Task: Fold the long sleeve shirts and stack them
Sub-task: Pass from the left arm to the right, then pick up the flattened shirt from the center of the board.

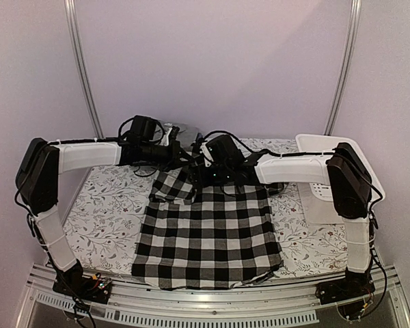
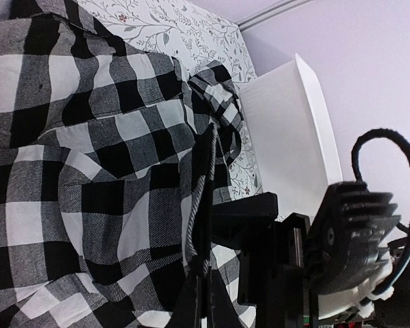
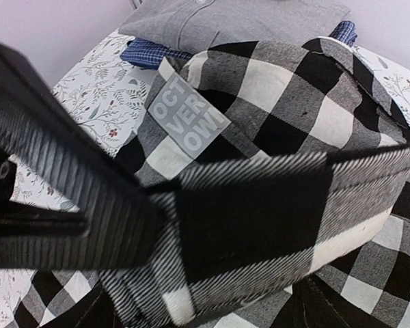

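Left gripper [image 2: 201, 301], nearest, I find clamped on checked shirt [image 1: 205, 232]; right gripper [image 1: 206, 172] apart; floral-print counter [image 1: 102, 205], lilac wall [image 1: 212, 61].

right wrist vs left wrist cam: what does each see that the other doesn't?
Right wrist only: the folded grey shirt lying over the blue shirt, and the neck label of the black-and-white checked shirt.
Left wrist only: the white basket, and the left gripper shut on a fold of the checked cloth.
Both: the black-and-white checked shirt and the floral table cover.
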